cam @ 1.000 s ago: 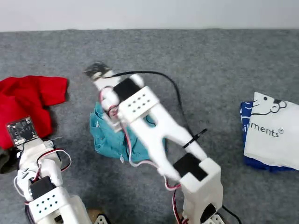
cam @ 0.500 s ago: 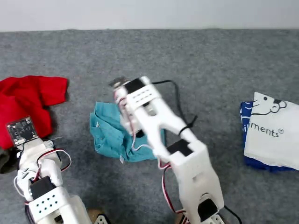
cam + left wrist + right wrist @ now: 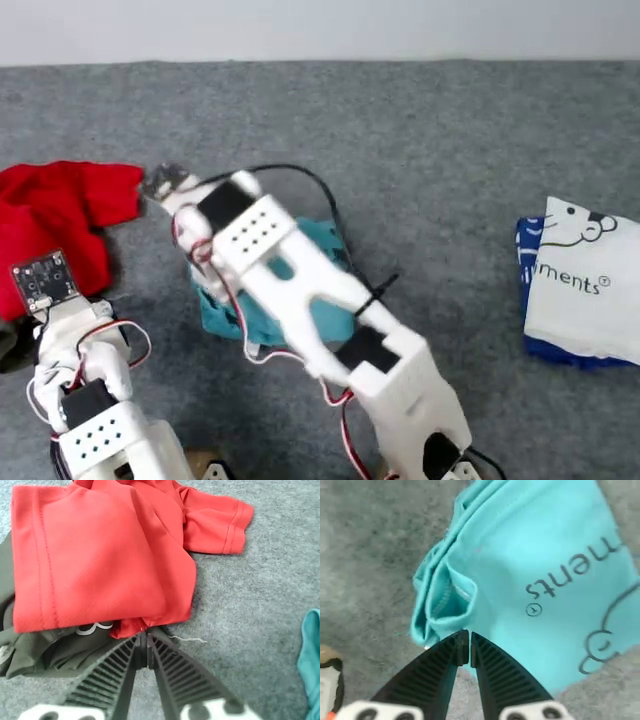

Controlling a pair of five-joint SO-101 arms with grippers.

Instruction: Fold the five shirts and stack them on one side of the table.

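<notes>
White perforated arms (image 3: 300, 265), black servos (image 3: 368, 350), red wiring (image 3: 200, 250).

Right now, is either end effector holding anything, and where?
Right end effector: shut on the teal shirt, at its folded edge. Left end effector: shut, tips against the red shirt; a hold there cannot be told.

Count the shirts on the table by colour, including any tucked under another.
red shirt: 1
teal shirt: 1
white shirt: 1, lying on the blue one
blue shirt: 1
dark olive shirt: 1, partly under the red one
Total: 5
</notes>
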